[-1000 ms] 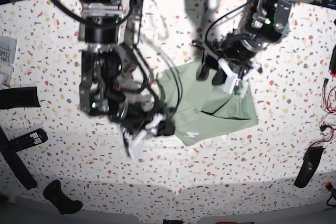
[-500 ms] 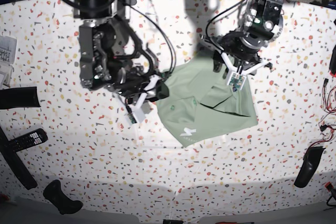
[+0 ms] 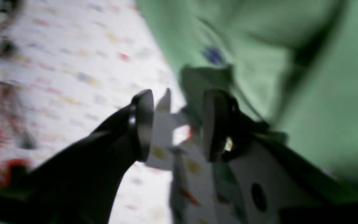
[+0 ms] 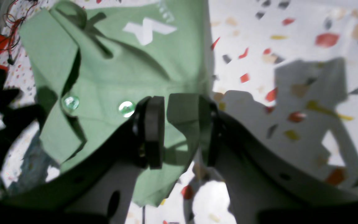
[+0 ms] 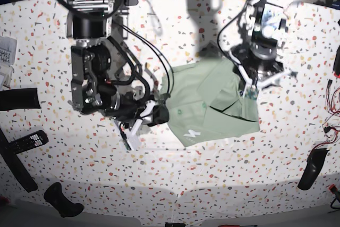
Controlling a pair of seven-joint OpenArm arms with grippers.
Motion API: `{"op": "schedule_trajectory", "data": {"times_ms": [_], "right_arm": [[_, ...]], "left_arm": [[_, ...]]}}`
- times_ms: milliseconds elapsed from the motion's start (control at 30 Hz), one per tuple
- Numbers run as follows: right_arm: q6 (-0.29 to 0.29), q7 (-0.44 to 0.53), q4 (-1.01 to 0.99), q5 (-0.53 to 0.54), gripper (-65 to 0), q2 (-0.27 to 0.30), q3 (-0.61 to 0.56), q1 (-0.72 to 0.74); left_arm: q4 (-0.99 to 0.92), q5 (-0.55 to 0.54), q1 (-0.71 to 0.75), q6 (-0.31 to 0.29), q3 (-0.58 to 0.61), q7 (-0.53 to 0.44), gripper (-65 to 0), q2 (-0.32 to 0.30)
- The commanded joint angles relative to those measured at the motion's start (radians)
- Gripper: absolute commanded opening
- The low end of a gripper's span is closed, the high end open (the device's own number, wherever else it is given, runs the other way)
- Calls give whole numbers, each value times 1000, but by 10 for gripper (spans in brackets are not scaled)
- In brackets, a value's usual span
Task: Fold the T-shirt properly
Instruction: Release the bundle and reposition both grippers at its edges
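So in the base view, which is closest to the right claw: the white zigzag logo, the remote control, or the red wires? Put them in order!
Measured from the right claw:
1. White zigzag logo, on the T-shirt just beside the claw, nearest.
2. Remote control, out by the left table edge.
3. Red wires, far across past the shirt, farthest.

A white tabletop (image 5: 223, 179) flecked with red, yellow and grey chips carried everything. The pale green T-shirt (image 5: 212, 104) lay folded on it, its white logo toward the front edge. Well off to the shirt's left lay a black remote (image 5: 27, 142), a black bar (image 5: 18, 99) above it, and papers (image 5: 6, 57) at the edge. To the shirt's far right rested a dark object (image 5: 311, 168) and red wires (image 5: 330, 126).
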Motion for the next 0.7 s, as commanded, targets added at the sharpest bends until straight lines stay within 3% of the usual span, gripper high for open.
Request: {"op": "schedule_trajectory", "data": {"times_ms": [0,100,200,333,533,600,667], "right_arm": [[9,18,18,21,-470,0,1,37],[9,19,18,-15,-470,1,1,61],[9,38,19,-68,-470,6,14,82],[9,48,19,-103,-470,5,117,111],[9,22,19,-95,-470,77,275,122],[9,-17,19,-48,-470,109,285,122],[9,-49,18,6,-470,132,281,122]], "left_arm": [[17,34,-32,10,-1,-13,-415,-4],[18,17,-107,11,-1,21,-416,-3],[35,-114,-165,10,-1,23,-415,-3],[45,-286,-205,-5,-1,-52,-415,-3],[44,-622,-211,-192,-1,-208,-416,-3],[33,-658,-211,-259,0,-270,-415,4],[-21,-654,-212,-281,0,-317,-416,15]]}}
